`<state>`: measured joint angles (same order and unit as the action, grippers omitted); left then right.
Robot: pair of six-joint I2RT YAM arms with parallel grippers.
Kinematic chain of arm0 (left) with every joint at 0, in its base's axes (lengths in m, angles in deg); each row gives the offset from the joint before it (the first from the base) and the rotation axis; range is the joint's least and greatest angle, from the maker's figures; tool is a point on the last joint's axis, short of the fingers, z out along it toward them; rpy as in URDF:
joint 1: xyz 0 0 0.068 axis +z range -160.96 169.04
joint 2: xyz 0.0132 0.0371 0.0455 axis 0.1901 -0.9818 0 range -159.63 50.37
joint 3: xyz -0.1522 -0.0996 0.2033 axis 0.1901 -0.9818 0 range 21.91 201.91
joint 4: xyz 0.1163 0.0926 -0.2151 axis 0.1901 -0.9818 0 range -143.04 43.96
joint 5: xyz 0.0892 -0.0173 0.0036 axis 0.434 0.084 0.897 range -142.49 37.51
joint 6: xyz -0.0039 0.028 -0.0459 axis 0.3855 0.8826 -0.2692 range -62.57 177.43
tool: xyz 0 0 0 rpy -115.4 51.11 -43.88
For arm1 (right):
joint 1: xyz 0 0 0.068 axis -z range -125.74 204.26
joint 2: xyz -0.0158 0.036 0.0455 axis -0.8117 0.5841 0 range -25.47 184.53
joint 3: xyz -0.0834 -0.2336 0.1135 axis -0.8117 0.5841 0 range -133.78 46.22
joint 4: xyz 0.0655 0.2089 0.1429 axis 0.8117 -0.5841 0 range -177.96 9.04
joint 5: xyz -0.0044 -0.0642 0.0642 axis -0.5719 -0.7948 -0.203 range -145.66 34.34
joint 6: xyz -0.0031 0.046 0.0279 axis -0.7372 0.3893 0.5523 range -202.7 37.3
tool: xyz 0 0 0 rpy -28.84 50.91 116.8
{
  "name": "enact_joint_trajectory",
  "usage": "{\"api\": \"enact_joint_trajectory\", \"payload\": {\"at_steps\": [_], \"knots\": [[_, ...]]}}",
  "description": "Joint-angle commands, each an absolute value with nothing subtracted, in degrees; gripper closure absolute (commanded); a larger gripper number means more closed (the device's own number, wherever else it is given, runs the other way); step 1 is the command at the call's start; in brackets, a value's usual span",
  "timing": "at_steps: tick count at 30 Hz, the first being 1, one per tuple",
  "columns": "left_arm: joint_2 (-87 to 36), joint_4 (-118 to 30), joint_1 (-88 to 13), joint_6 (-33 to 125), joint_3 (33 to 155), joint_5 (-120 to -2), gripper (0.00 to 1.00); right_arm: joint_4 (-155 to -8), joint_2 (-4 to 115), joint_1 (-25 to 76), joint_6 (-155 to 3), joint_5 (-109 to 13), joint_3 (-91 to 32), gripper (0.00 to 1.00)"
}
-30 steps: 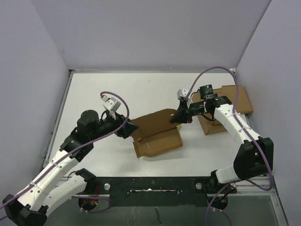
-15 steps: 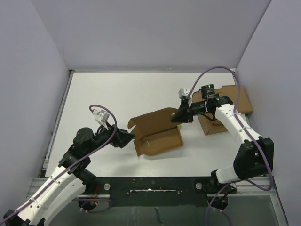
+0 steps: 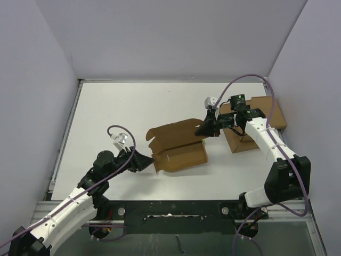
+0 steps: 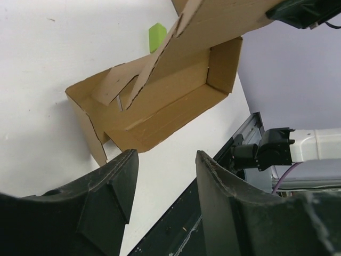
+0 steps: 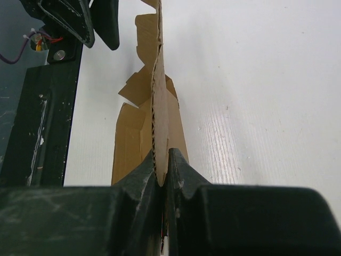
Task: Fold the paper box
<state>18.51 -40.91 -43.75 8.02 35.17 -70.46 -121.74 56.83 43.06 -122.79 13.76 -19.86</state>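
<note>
The paper box lies mid-table as a half-formed brown tray with its long lid flap raised. My right gripper is shut on the right end of that flap. In the right wrist view the cardboard edge stands pinched between the shut fingers of the right gripper. My left gripper sits low at the box's left end, open, with nothing between its fingers. In the left wrist view the left gripper stays just short of the box's open tray and its loose end tabs.
A flat brown cardboard slab lies at the back right under my right arm. A small green piece rests on the table beyond the box. The black base rail runs along the near edge. Walls close in the left, back and right sides.
My left arm has pulled back toward the near edge and dropped low, its gripper now at the box's left front corner with jaws a little narrower. The right gripper has held the flap at the same height.
</note>
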Motion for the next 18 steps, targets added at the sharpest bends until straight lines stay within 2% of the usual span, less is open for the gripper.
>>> {"api": "enact_joint_trajectory", "payload": {"at_steps": [1, 3, 8, 18], "knots": [[14.8, -31.5, -43.9, 6.3, 35.0, -69.6, 0.57, -119.4, 56.8, 43.4, -121.8, 15.4, -19.8, 1.0], [13.0, -27.3, -44.1, 6.7, 33.9, -68.8, 0.6, -119.3, 56.8, 43.4, -121.7, 15.4, -19.7, 1.0], [8.0, -19.2, -45.1, 9.1, 31.9, -67.2, 0.62, -119.0, 56.9, 43.4, -121.4, 15.2, -19.6, 1.0], [1.0, -13.3, -50.8, 14.9, 30.4, -58.7, 0.65, -118.4, 57.1, 43.6, -120.4, 15.3, -19.3, 1.0]]}}
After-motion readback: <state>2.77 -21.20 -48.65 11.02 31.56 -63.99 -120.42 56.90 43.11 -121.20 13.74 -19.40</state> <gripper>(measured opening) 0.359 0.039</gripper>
